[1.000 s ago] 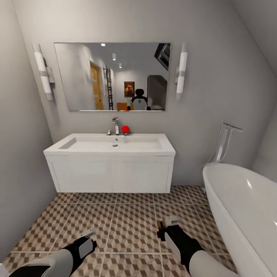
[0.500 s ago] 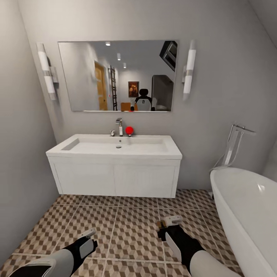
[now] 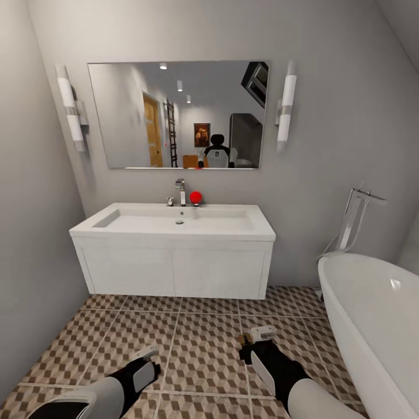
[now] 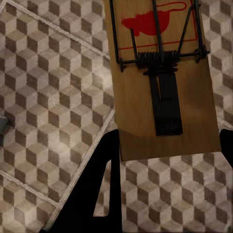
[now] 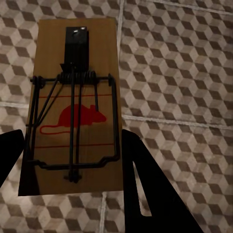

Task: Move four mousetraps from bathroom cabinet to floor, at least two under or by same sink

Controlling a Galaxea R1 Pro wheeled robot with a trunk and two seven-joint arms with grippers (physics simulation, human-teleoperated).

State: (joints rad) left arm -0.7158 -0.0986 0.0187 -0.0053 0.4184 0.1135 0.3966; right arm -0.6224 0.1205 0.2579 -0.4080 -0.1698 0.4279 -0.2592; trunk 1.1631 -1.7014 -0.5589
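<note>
Two mousetraps, one clamped in each gripper, left (image 3: 145,356) and right (image 3: 256,337), with the sink (image 3: 174,224) at twelve o'clock.

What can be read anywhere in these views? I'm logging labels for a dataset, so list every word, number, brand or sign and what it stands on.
No words, numbers or brand names can be read.
Mousetrap in the left gripper: a red mouse picture in a red outline, no lettering.
Mousetrap in the right gripper: a red mouse picture over red lines, no lettering.
Framed picture reflected in the mirror: too small and blurred to read.
</note>
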